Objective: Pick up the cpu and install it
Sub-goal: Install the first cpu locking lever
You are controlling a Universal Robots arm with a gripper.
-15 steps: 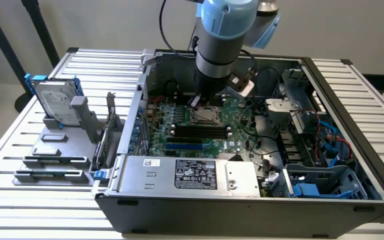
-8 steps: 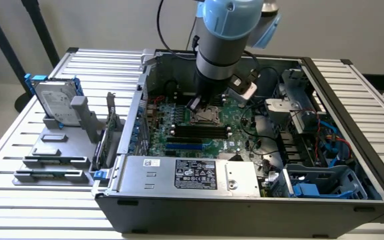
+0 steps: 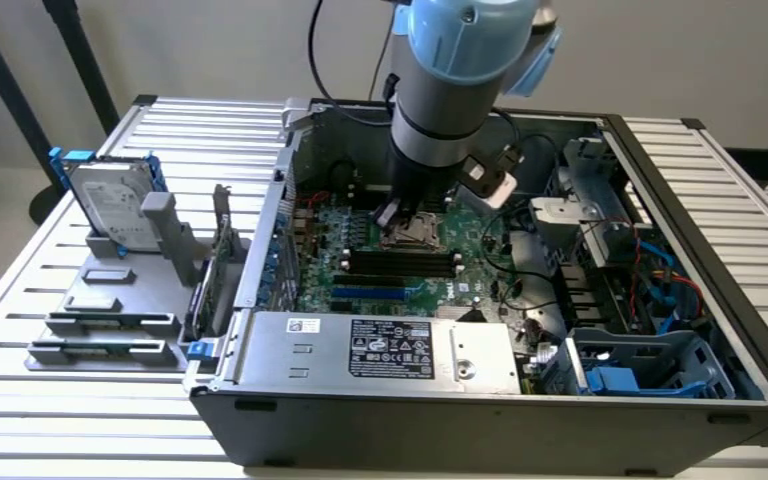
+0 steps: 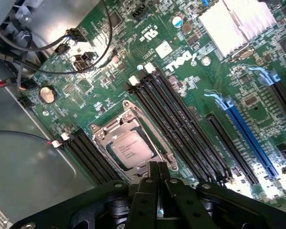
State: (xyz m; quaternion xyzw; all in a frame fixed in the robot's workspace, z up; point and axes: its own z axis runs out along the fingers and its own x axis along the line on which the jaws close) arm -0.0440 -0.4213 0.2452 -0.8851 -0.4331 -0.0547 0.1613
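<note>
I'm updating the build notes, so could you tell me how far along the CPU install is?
Done: the cpu lies in the motherboard socket. In hand: probably something thin; the gripper is nearly shut just above it. Left: the socket's metal frame looks unclamped, though I can't tell for sure.

In the exterior view the arm point(image 3: 444, 110) runs off the top edge and stands in front of the motherboard socket point(image 3: 418, 232), covering part of it. In the wrist view the gripper point(image 4: 158, 179) is cut off by the frame's edge, and the printing on the cpu point(image 4: 132, 149) is too small to read.
</note>
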